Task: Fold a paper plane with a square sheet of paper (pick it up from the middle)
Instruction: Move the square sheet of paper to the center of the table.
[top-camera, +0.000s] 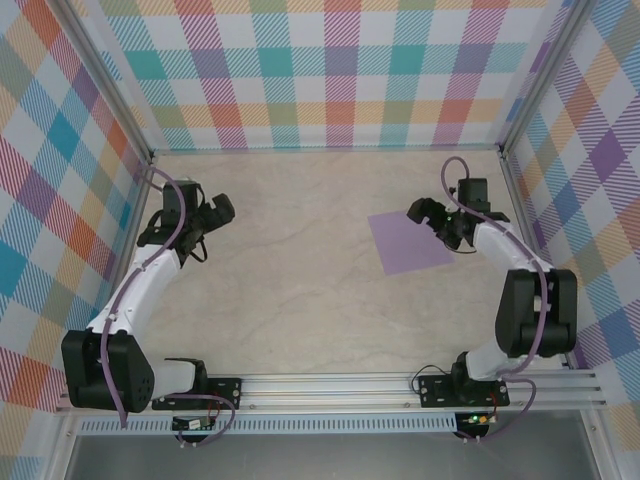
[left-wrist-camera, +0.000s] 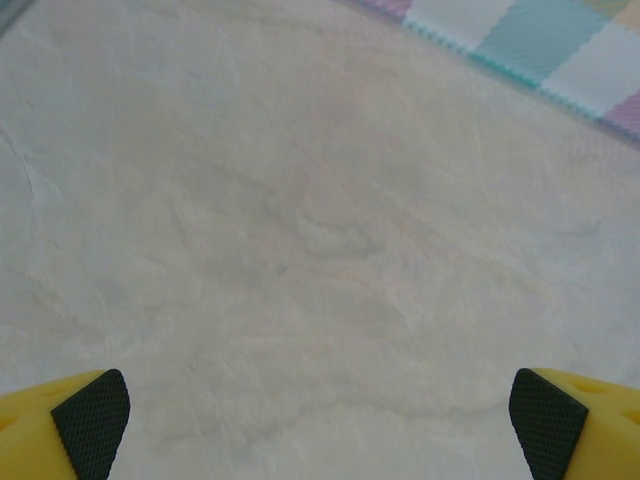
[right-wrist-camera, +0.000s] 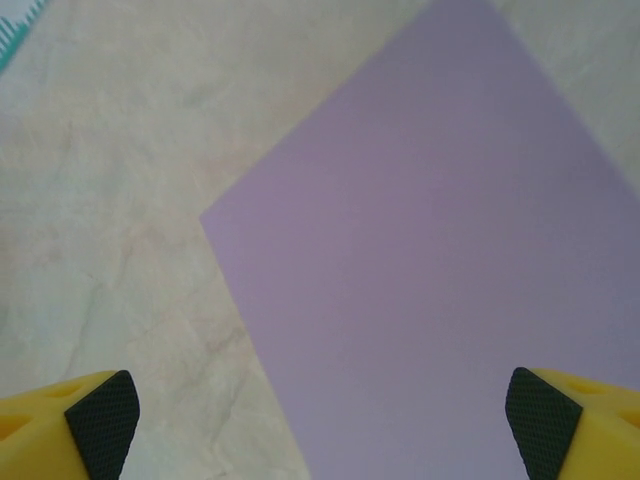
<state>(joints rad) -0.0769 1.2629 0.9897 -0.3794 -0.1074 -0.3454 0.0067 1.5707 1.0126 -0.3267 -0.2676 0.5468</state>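
The square sheet of paper (top-camera: 410, 243) lies flat and unfolded on the bench (top-camera: 300, 310). The right tool (top-camera: 430, 214) hangs over its far right corner, jaws spread wide with nothing between them. From where I stand, that corner is the worry. The job asks for a pick from the middle, and a pinch this near the edge would likely leave the sheet drooping or twisting.

The paper is thin and lies tight against the smooth bench. I'd guess the black pads (right-wrist-camera: 100, 425) may skate over it, shove it sideways, or bunch it into a stray crease rather than lift a clean ridge. Pressing hard could also drag it toward the wall on its right. How high the tool sits above the sheet I cannot tell.

There is little else around the sheet. The left tool (top-camera: 212, 213), also spread and holding nothing, hovers over bare bench well to the left of the sheet, too far off to steady it. The plaid walls (top-camera: 340, 70) stand behind and to the right of the sheet, and the right-hand one is near. Nothing rests on the sheet itself.
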